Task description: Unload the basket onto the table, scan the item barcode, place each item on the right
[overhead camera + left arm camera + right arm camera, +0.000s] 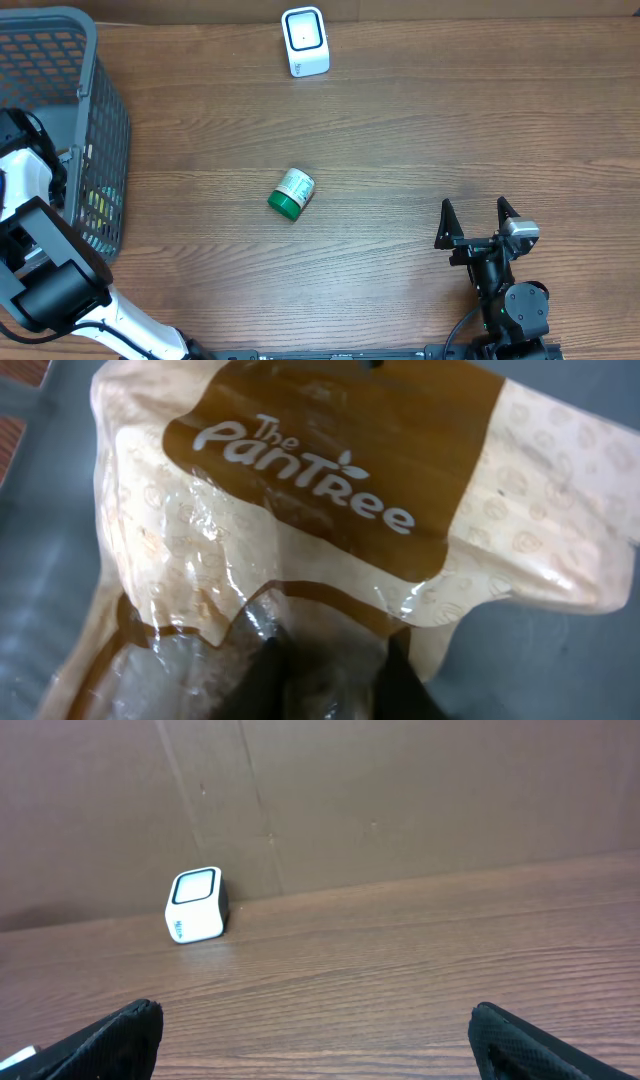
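The left arm reaches into the grey mesh basket at the left edge of the counter. The overhead view does not show its jaws, which are down inside the basket. In the left wrist view the left gripper appears as dark shapes at the bottom of the frame. Its jaws are closed together on the crinkled lower edge of a snack packet. The film there is bunched around the fingers. The packet is cream and brown plastic, printed "The PanTree" in white letters. It lies on the grey basket floor and fills most of the frame. No barcode shows on the face turned to the camera.

The white barcode scanner stands near the far edge of the counter, well apart from the basket. In the right wrist view the scanner stands just in front of a brown cardboard wall.

A small jar with a green lid and a pale label lies on its side near the middle of the counter. Nothing touches it.

The right gripper sits at the near right of the counter. Its jaws are spread wide with nothing between them, and its 2 black fingertips frame bare wood.
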Tool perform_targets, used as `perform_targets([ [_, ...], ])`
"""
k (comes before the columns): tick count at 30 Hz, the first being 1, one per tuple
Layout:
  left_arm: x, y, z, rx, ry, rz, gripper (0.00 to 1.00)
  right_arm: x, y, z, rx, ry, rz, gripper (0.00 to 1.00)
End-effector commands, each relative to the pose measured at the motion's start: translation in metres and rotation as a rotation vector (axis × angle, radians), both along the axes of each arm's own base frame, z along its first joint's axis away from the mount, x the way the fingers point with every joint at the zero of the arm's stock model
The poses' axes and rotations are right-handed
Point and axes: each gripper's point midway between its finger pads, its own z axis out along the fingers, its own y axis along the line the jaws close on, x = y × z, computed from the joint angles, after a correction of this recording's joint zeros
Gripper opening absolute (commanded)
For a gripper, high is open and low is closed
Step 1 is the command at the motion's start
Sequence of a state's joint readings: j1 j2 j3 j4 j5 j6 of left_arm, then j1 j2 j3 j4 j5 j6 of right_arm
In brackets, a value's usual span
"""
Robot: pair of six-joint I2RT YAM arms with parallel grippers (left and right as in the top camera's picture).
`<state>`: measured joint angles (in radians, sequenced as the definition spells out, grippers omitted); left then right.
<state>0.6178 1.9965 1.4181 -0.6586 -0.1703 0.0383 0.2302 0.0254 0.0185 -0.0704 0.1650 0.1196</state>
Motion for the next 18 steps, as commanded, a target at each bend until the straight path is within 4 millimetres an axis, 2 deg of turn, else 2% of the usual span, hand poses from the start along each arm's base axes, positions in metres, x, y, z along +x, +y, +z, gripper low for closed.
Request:
perform_targets([
  [1,-0.016,-0.018,-0.024,-0.097,0.061,0.01,0.04,0.001,-0.002,-0.004,0.003,0.005,-0.015,1.0],
  [14,-0.024,-0.024,-0.022,-0.133,0.078,0.087,0.04,0.001,-0.002,-0.004,0.003,0.005,-0.015,1.0],
  [18,-0.018,-0.019,-0.001,-0.123,0.064,0.094,0.04,0.001,-0.002,-0.004,0.003,0.005,-0.015,1.0],
])
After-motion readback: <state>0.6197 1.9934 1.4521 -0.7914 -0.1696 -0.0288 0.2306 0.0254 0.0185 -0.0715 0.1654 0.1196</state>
